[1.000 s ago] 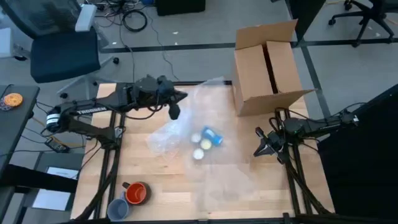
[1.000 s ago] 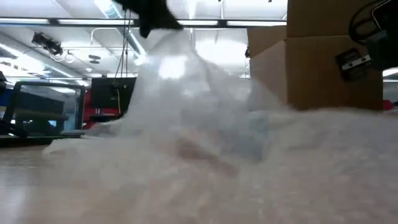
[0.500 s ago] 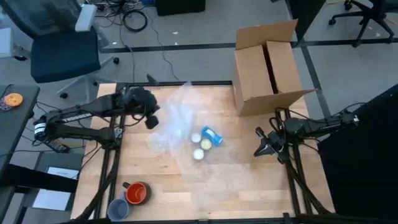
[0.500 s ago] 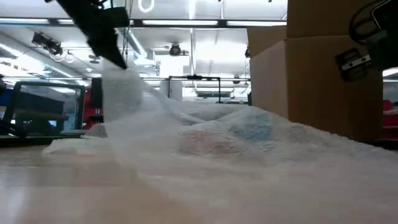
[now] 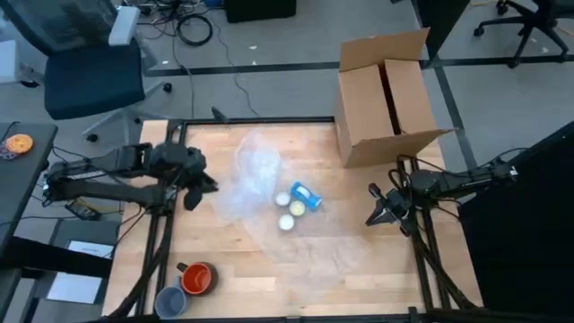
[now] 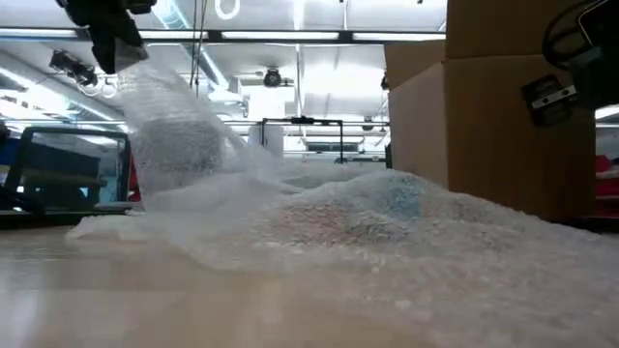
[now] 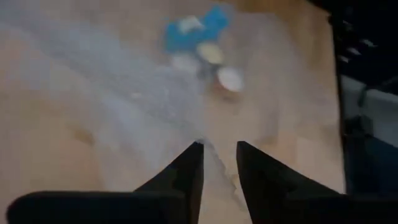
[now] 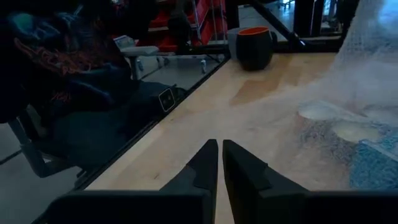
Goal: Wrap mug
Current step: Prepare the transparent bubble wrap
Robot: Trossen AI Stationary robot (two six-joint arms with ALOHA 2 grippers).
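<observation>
A small blue container, with three pale round things beside it, lies on its side near the middle of the table [image 5: 224, 287] under a sheet of bubble wrap [image 5: 256, 175]; I also see it in the left wrist view [image 7: 199, 34] and as a bluish blur through the wrap in the low view [image 6: 392, 198]. Going from the left, my left gripper [image 5: 191, 197] sits at the table's left side, pinching the edge of the wrap, which rises from the table to the fingers [image 7: 186, 177] with only a narrow slit between them. At the near left corner I see an orange mug [image 5: 197, 278] touching a grey cup [image 5: 169, 300]. The wrap spreads past the blue container towards the near right. A cardboard box [image 5: 386, 94] stands open at the far right corner. My right gripper [image 5: 375, 215] waits at the right edge, fingers [image 8: 208, 165] nearly together and holding nothing.
</observation>
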